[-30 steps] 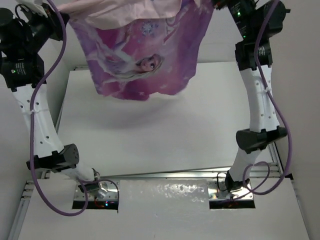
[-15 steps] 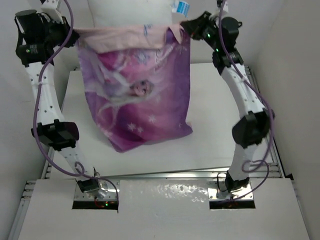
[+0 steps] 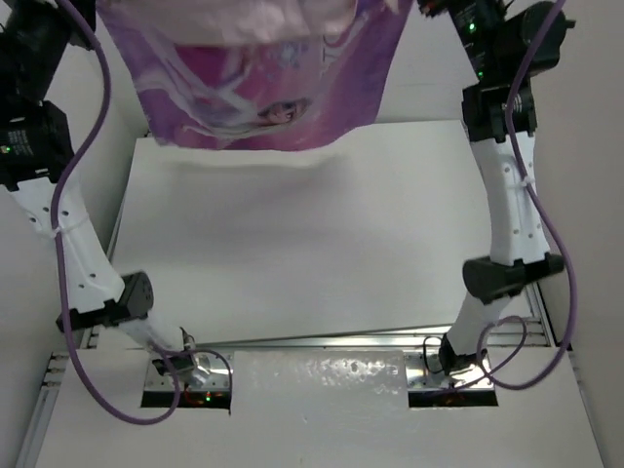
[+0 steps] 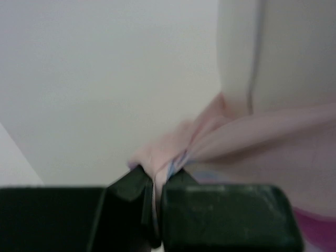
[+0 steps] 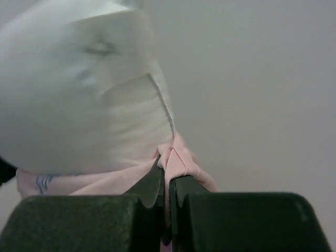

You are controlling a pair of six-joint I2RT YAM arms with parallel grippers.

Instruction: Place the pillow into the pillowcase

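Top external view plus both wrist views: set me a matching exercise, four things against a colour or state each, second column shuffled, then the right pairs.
Things:
1. pillowcase
2. pillow
3. left claw
4. table

Colour or state:
A. white and flat, below the hanging cloth
B. shut on a pinch of pink cloth
C. purple with a cartoon princess print, held up in the air
D. plain white, bulging above the pink rim

Pairs: 1-C, 2-D, 3-B, 4-A
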